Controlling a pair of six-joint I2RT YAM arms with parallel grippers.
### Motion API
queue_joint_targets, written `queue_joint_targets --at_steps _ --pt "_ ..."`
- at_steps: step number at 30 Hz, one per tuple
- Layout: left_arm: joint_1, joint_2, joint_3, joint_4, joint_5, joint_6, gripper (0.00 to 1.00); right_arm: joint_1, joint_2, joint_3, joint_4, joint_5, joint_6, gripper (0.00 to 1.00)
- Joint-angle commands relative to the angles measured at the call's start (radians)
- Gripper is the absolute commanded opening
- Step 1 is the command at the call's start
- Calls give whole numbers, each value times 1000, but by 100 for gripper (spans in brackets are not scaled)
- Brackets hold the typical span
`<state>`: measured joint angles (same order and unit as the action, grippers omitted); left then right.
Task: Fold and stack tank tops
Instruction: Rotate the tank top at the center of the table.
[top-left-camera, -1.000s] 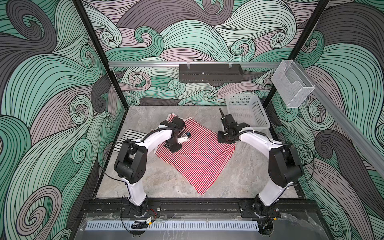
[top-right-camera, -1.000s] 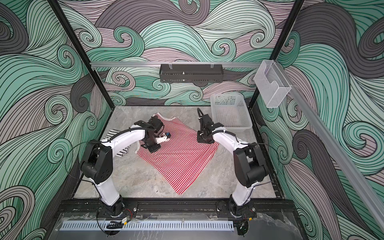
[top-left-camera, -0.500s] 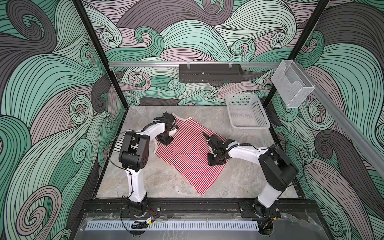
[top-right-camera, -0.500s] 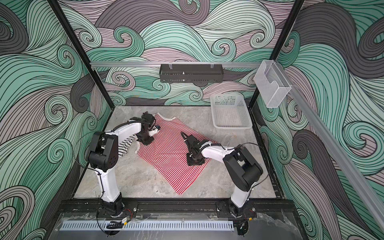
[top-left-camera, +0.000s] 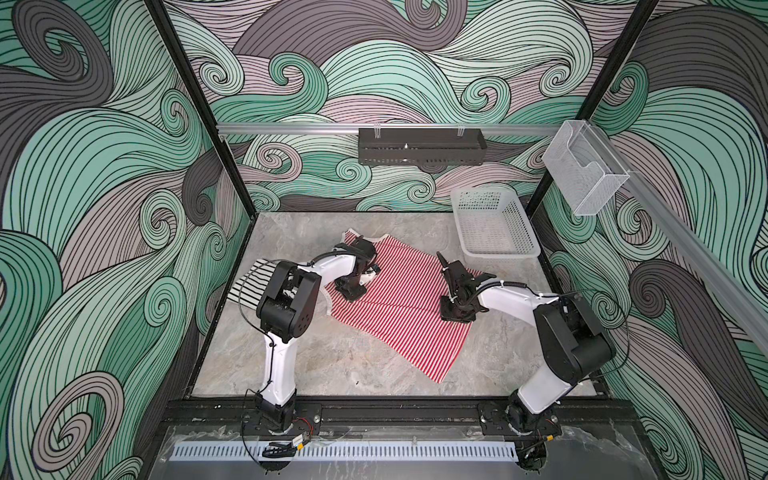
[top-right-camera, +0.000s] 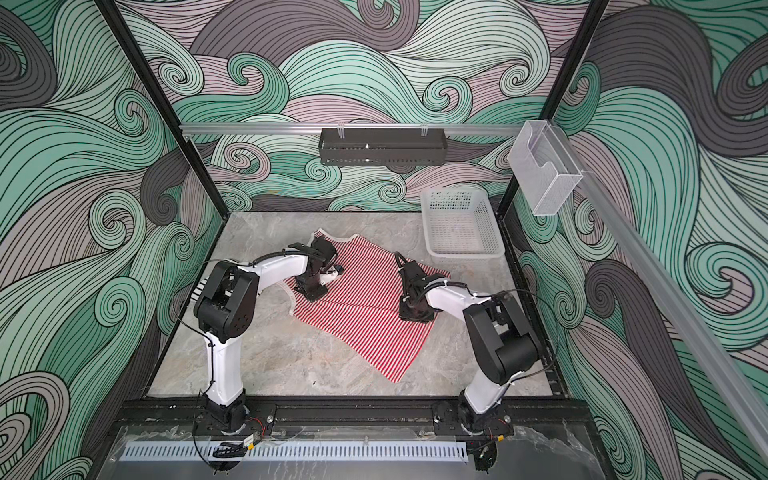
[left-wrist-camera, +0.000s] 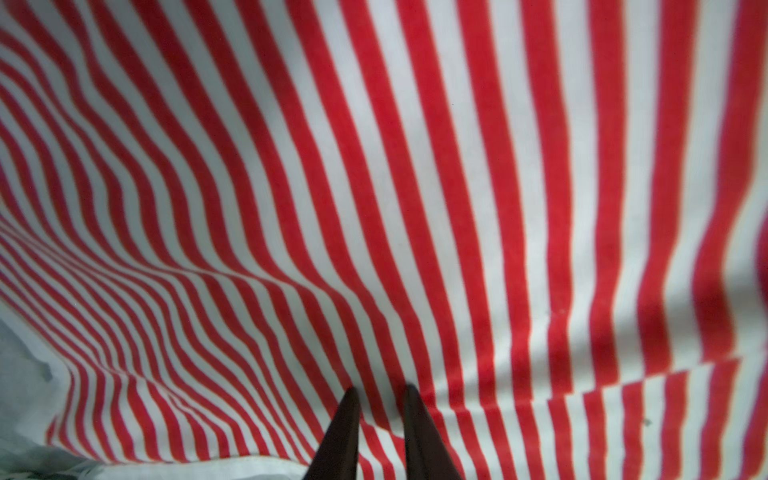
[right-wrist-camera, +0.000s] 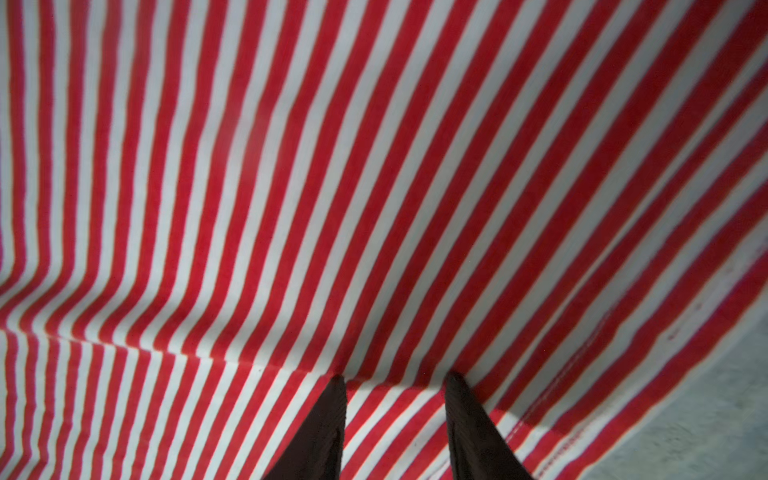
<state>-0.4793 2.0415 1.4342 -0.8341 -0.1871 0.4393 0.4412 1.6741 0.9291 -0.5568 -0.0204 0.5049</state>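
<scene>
The red-and-white tank top (top-left-camera: 399, 299) (top-right-camera: 365, 320) lies spread on the table's middle, with a fold line across it. My left gripper (top-left-camera: 351, 293) (left-wrist-camera: 380, 388) stands on its left side near the white-trimmed armhole. It is open by a narrow gap, tips down on the cloth. My right gripper (top-left-camera: 455, 313) (right-wrist-camera: 397, 376) stands on the top's right edge, open wider, its tips at a crease in the cloth. Neither has cloth bunched between its fingers. The black-and-white tank top (top-left-camera: 249, 280) (top-right-camera: 198, 291) lies at the left wall, partly hidden under my left arm.
A white perforated basket (top-left-camera: 494, 249) (top-right-camera: 461, 249) stands at the back right corner, close to the red top's far right corner. Bare marble table (top-left-camera: 353, 361) shows in front of the top. Walls close in the left, right and back.
My right gripper has left the top's far right corner by the basket, come toward the front, and now stands on its right edge. My left gripper shifted away and back on the left side.
</scene>
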Motion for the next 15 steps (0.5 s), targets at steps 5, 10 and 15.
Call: queue_joint_targets --at_steps 5,10,15 --pt "-21 -119 -190 -101 146 26 23 -44 44 5 -88 69 -47 43" --pt "-21 -251 -341 -126 161 45 22 -55 78 43 -94 63 -67 43" --pt "-9 -324 -434 -105 113 24 23 -52 144 122 -104 22 -95 43"
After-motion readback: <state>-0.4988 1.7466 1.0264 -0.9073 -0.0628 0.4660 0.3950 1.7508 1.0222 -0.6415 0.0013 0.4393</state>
